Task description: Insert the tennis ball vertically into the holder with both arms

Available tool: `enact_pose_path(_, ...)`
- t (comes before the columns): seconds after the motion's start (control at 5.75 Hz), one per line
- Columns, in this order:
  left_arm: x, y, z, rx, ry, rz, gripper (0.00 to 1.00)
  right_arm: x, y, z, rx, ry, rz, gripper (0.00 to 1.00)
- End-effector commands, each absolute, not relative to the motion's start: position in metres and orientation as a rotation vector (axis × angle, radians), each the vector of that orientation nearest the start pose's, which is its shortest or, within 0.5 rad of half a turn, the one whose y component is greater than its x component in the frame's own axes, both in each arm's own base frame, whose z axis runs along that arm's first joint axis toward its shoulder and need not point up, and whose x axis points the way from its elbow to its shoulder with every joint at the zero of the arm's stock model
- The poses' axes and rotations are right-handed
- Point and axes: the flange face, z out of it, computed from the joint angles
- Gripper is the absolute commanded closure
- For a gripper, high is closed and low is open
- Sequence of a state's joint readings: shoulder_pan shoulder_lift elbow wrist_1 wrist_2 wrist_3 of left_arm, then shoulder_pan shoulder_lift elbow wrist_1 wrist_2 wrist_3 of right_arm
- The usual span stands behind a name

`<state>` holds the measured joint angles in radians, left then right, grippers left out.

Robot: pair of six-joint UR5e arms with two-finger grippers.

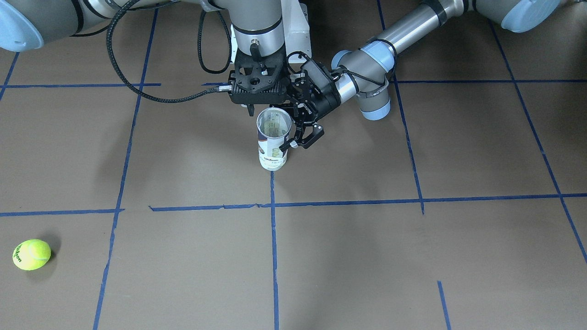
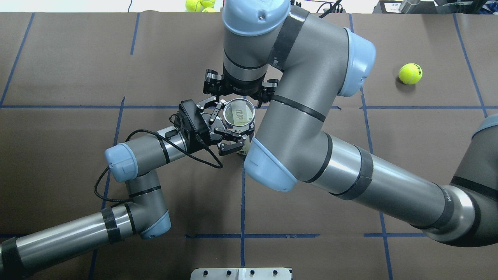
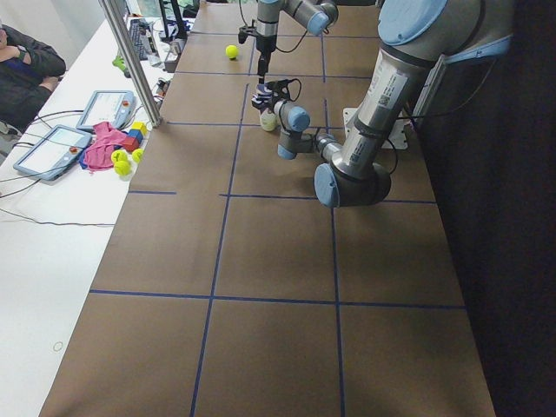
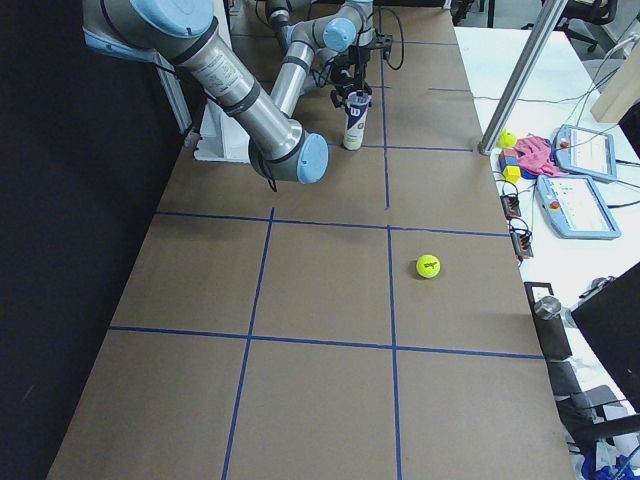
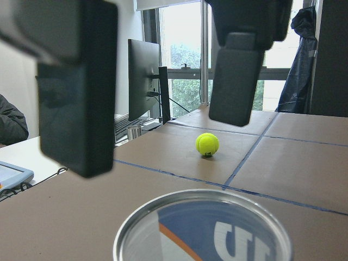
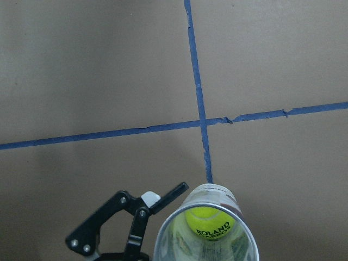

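A clear tennis-ball holder (image 1: 273, 146) stands upright on a brown desk (image 1: 412, 256) near the robot's base. Its long axis is vertical and its open, silver-rimmed mouth faces straight up. The right arm (image 2: 311, 97) hangs directly over that mouth with its wrist pointing down, and its camera looks down the tube at a yellow tennis ball (image 6: 208, 224) resting at the bottom. The right arm's jaws are spread wide open. The left arm (image 2: 148, 153) reaches in level from the side, its jaws spread wide around the holder's upper part; whether a fingertip touches the wall is unclear. A second ball (image 1: 31, 254) lies loose on the desk, well apart on the robot's right, so the right arm is probably nearer to it. Any further drop would have to come straight down from above.
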<state>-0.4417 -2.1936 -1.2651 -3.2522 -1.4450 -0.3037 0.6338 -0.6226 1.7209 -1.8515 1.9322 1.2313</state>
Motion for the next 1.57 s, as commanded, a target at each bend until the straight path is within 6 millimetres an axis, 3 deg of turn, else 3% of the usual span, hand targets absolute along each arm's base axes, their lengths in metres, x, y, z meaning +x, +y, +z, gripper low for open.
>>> enact_pose_path(0.0,0.542,-0.418,0.253,1.577,1.265,0.402,0.04,-0.433,-0.476,0.101,0.129,-0.848,0.035,0.01)
enact_pose_path(0.87,0.543,-0.417,0.255,1.574,1.264,0.405,0.04,-0.238,-0.568,0.292,0.223,-0.683,-0.322,0.01)
enact_pose_path(1.22,0.543,-0.417,0.255,1.574,1.264,0.405,0.04,-0.190,-0.590,0.349,0.214,-0.635,-0.409,0.01)
enact_pose_path(1.39,0.544,-0.416,0.255,1.573,1.265,0.406,0.04,-0.191,-0.615,0.378,0.272,-0.646,-0.424,0.01)
